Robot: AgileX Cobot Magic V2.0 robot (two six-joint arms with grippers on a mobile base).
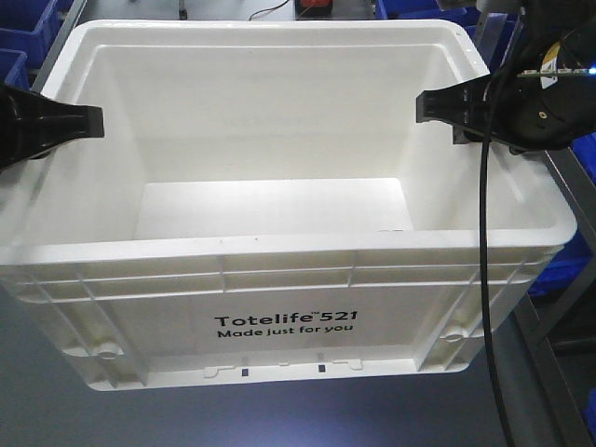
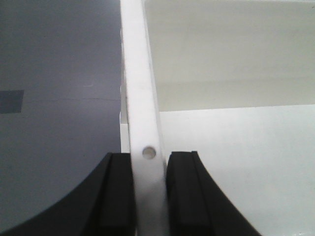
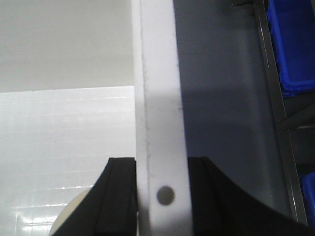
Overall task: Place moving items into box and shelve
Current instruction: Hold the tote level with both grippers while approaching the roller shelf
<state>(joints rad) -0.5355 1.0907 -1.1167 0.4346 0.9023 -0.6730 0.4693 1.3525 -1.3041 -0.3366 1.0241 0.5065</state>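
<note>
The white ribbed box (image 1: 279, 321), printed "Totelife 521", fills the front view, and the part of its floor that shows is bare. My left gripper (image 1: 88, 119) is shut on the box's left rim (image 2: 140, 88), with one finger on each side of the wall (image 2: 149, 157). My right gripper (image 1: 428, 104) is shut on the right rim (image 3: 157, 73) in the same way (image 3: 161, 162). A pale rounded shape (image 3: 69, 219) lies on the box floor behind my right inner finger. I cannot tell whether it is one of the moving items.
Dark blue bins stand behind at the left (image 1: 19, 28) and beside the box at the right (image 1: 559, 270), on a grey metal rack (image 3: 273, 88). A black cable (image 1: 486, 279) hangs from my right arm across the box's right side. A dark grey surface (image 2: 59, 98) lies below.
</note>
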